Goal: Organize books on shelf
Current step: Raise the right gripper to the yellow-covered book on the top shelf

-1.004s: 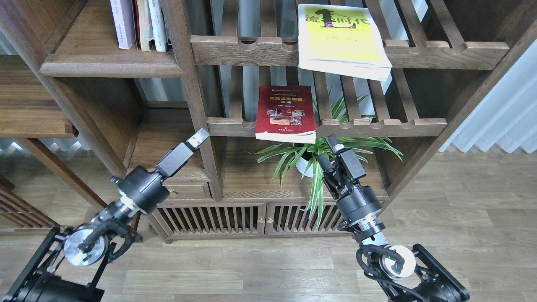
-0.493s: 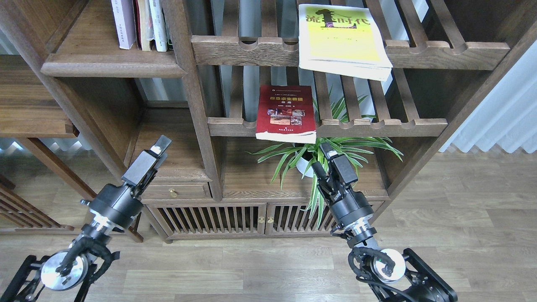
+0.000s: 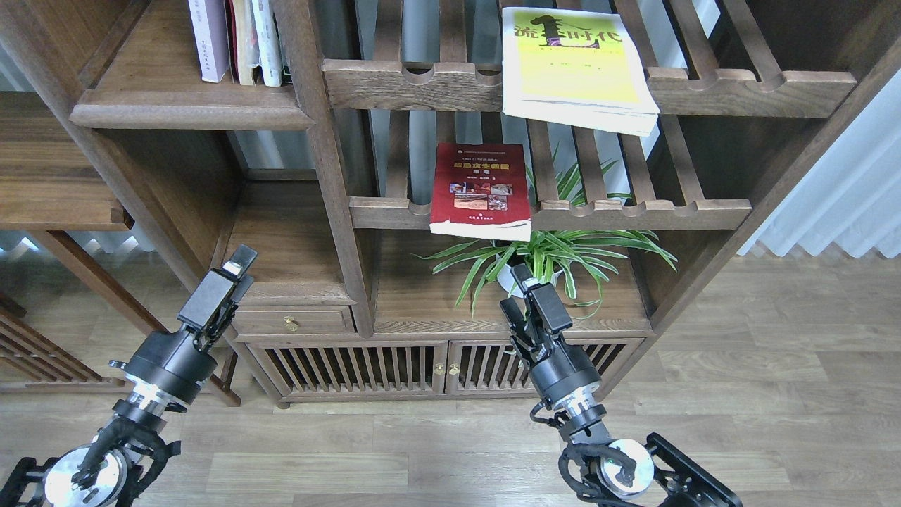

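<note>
Books lie apart: yellow-green book [image 3: 576, 70] on the upper slatted rack [image 3: 746, 95], dark red book [image 3: 480, 191] at centre, lavender book [image 3: 208, 39] upright upper left. Left gripper [image 3: 236, 271] and right gripper [image 3: 519, 289] hang low, empty; finger spacing unclear.

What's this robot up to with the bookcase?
It is tidying books, but holds nothing now. The yellow-green book lies flat on the upper slatted rack, the dark red book on the rack below. Both tools, left and right, hang low in front of the cabinet.
</note>
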Robot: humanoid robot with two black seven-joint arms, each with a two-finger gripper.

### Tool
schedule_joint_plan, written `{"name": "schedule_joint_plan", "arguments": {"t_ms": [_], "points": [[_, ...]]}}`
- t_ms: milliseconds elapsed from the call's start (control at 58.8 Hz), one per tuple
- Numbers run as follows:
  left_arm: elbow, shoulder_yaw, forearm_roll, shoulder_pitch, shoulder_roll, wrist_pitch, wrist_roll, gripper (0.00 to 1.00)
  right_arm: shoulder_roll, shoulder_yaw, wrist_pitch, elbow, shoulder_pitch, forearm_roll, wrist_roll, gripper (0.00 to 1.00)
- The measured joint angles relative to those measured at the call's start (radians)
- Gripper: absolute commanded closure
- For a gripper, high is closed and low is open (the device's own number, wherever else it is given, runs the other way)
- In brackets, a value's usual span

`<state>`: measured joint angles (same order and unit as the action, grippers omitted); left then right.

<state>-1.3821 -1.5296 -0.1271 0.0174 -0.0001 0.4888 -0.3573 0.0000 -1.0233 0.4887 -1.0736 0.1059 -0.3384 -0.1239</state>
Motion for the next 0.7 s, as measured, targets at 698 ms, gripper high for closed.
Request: {"name": "schedule_joint_plan", "arguments": {"t_ms": [698], "points": [[0.0, 0.0, 0.0, 0.011, 0.0, 0.0, -0.003, 0.0, -0.13, -0.046, -0.061, -0.395, -0.07, -0.113, 0.004, 0.02]]}}
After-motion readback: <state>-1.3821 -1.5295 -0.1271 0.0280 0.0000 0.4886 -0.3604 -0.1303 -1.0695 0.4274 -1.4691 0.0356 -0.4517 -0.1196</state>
